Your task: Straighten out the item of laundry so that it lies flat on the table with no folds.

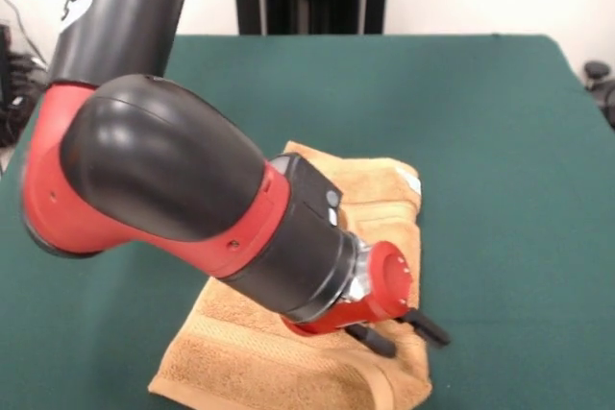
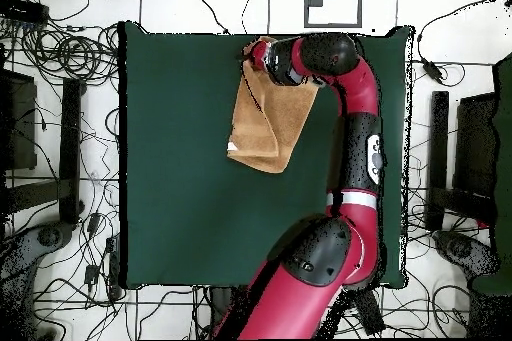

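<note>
Towel (image 1: pixel 288 352) lies rumpled at lower centre of the front view, the gripper (image 1: pixel 411 326) over it with black fingers (image 1: pixel 428 325) apart. Overhead, the arm (image 2: pixel 355 107) hides those fingers; towel sits upper centre on the table (image 2: pixel 180 157).

Orange-tan towel (image 1: pixel 288 352) on dark green table (image 1: pixel 500 141).

The robot arm (image 1: pixel 183 189) has bulbous glossy black shells joined by bright red collars. A round red end cap (image 1: pixel 389 276) bears tiny screws. Two thin black gripper fingers (image 1: pixel 423 325) project from it.
</note>
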`<control>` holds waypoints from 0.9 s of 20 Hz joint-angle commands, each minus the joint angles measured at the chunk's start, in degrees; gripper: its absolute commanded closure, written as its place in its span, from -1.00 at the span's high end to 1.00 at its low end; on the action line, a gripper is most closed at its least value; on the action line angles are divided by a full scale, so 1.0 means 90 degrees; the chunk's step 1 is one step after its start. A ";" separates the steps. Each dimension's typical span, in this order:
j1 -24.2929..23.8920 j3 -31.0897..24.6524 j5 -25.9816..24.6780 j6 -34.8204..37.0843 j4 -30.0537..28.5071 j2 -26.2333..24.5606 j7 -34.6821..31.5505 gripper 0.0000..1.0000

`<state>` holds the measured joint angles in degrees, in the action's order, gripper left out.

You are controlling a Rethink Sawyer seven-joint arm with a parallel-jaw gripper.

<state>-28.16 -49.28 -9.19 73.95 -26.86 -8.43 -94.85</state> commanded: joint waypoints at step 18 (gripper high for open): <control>0.0003 0.0766 0.1271 -0.1839 -0.2483 0.0585 -0.2058 1.00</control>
<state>-28.83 -45.82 -1.11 62.27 -39.57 -3.77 -94.91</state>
